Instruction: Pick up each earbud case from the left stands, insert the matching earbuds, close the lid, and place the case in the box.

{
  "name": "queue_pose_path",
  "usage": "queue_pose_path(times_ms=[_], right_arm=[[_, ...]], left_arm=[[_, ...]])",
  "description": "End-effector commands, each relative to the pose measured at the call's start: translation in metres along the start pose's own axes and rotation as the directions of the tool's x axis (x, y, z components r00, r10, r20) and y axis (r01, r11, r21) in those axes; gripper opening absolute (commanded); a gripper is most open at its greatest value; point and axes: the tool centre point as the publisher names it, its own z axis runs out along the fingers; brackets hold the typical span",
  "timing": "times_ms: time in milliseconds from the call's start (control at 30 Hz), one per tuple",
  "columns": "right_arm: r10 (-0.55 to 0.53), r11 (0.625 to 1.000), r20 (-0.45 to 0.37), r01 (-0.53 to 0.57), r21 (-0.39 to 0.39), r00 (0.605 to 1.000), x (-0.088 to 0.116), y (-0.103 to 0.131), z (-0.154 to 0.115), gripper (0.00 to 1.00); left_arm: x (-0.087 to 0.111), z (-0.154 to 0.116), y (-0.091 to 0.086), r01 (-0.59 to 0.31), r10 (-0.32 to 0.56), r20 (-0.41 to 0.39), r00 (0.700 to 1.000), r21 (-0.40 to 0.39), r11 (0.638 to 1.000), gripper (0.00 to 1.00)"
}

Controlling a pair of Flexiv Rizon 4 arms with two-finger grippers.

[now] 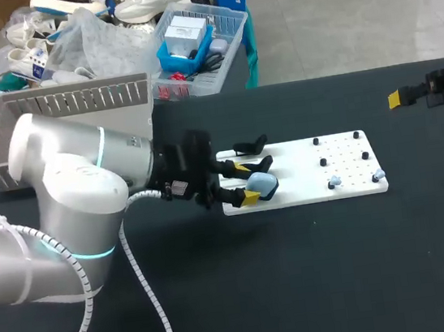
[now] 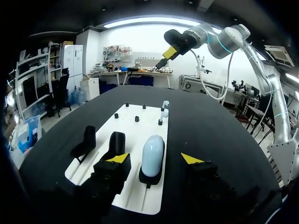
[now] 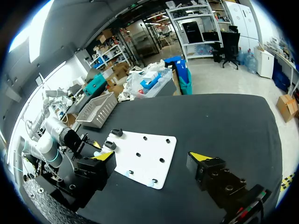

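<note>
Head view: grey slotted box [image 1: 60, 114] far left, behind my left arm [image 1: 71, 202]. My left gripper [image 1: 243, 184] over left end of white board [image 1: 307, 191], fingers spread around pale blue earbud case [image 1: 263, 183]. Only left wrist view shows gaps both sides, case seated on black stand [image 2: 149, 179]. At right end of board, small earbuds [image 1: 335, 181]. My right gripper [image 3: 152, 157] far right, well apart; own wrist view shows fingers spread wide.
</note>
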Motion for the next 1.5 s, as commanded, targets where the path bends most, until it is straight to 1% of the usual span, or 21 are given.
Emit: queue_pose_path(times_ms=[33,333,400,467,533,600,667,867,1333,1400,1500], right_arm=[[0.001,1.0,-0.002,-0.001,0.006,1.0,-0.0005,0.0012,-0.0005,1.0],[0.001,1.0,-0.002,-0.001,0.006,1.0,-0.0005,0.0012,-0.0005,1.0],[0.001,1.0,-0.002,-0.001,0.006,1.0,-0.0005,0.0012,-0.0005,1.0],[0.001,1.0,-0.002,-0.001,0.006,1.0,-0.0005,0.0012,-0.0005,1.0],[0.001,1.0,-0.002,-0.001,0.006,1.0,-0.0005,0.0012,-0.0005,1.0],[0.001,1.0,-0.002,-0.001,0.006,1.0,-0.0005,0.0012,-0.0005,1.0],[0.001,1.0,-0.002,-0.001,0.006,1.0,-0.0005,0.0012,-0.0005,1.0],[0.001,1.0,-0.002,-0.001,0.006,1.0,-0.0005,0.0012,-0.0005,1.0],[0.001,1.0,-0.002,-0.001,0.006,1.0,-0.0005,0.0012,-0.0005,1.0],[0.001,1.0,-0.002,-0.001,0.006,1.0,-0.0005,0.0012,-0.0005,1.0],[0.001,1.0,-0.002,-0.001,0.006,1.0,-0.0005,0.0012,-0.0005,1.0]], left_arm=[[0.0012,0.0036,0.0027,0.001,-0.001,-0.01,1.0,0.005,1.0,0.66],[0.0038,0.0067,0.0092,0.018,-0.018,-0.018,1.0,-0.016,1.0,0.64],[0.0038,0.0066,0.0096,0.019,-0.019,-0.018,1.0,-0.018,1.0,0.61],[0.0038,0.0064,0.0097,0.018,-0.018,-0.018,1.0,-0.019,1.0,0.56],[0.0039,0.0063,0.0097,0.017,-0.018,-0.018,1.0,-0.019,1.0,0.54],[0.0045,0.006,0.0092,0.018,-0.018,-0.02,1.0,-0.018,1.0,0.49],[0.0054,0.0056,0.0079,0.017,-0.017,-0.021,1.0,-0.014,1.0,0.47],[0.0074,0.0054,0.0039,0.008,-0.008,-0.028,1.0,-0.005,1.0,0.49],[0.0059,0.0099,0.0044,0.012,-0.012,-0.03,0.999,-0.007,1.0,0.46],[0.0056,0.011,0.0052,0.014,-0.014,-0.03,0.999,-0.01,1.0,0.47],[0.0061,0.0122,0.0067,0.016,-0.016,-0.032,0.999,-0.012,1.0,0.46]])
